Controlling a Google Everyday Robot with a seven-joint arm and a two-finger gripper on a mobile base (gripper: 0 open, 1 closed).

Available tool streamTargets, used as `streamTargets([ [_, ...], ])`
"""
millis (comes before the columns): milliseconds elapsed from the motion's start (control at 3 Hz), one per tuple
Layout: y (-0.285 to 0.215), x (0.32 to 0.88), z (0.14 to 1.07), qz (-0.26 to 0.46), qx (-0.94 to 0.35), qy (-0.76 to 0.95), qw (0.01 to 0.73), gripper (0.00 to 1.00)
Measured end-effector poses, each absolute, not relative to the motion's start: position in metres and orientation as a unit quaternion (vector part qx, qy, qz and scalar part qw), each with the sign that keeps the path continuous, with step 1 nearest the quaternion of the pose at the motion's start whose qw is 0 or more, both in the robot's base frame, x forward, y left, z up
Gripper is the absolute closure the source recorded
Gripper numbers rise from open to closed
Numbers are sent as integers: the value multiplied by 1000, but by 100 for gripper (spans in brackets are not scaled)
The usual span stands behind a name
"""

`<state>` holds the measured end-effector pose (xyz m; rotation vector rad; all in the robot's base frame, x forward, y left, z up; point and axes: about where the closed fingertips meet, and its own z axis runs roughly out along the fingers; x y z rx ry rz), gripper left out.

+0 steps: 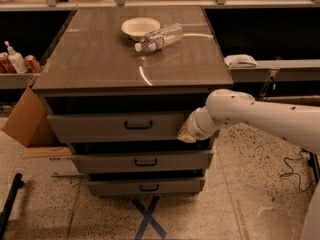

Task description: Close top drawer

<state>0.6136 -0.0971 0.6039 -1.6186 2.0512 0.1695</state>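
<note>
Pincer (186, 133) at top drawer (90, 129) right end, open or closed unclear; off-centre push may skew, jam drawer.

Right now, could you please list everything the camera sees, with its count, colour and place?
cabinet: one, grey-brown, centre
top drawer: one, grey-brown, under the cabinet top
lower drawers: two, grey-brown, below it
bowl: one, cream, back of the cabinet top
water bottle: one, clear, lying beside the bowl
cardboard box: one, brown, floor left of the cabinet
pump bottle: one, white, left shelf
cans: two, red, left shelf
tape cross: one, blue, floor in front
cable: one, black, floor at right
arm: one, white, reaching in from the right
tool: one, pale, at the right end of the top drawer's front
</note>
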Motion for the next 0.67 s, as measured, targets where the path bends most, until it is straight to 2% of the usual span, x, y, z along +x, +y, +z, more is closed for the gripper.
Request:
streamTargets([
  [667,-100,592,618,65,-601,749,271,100],
])
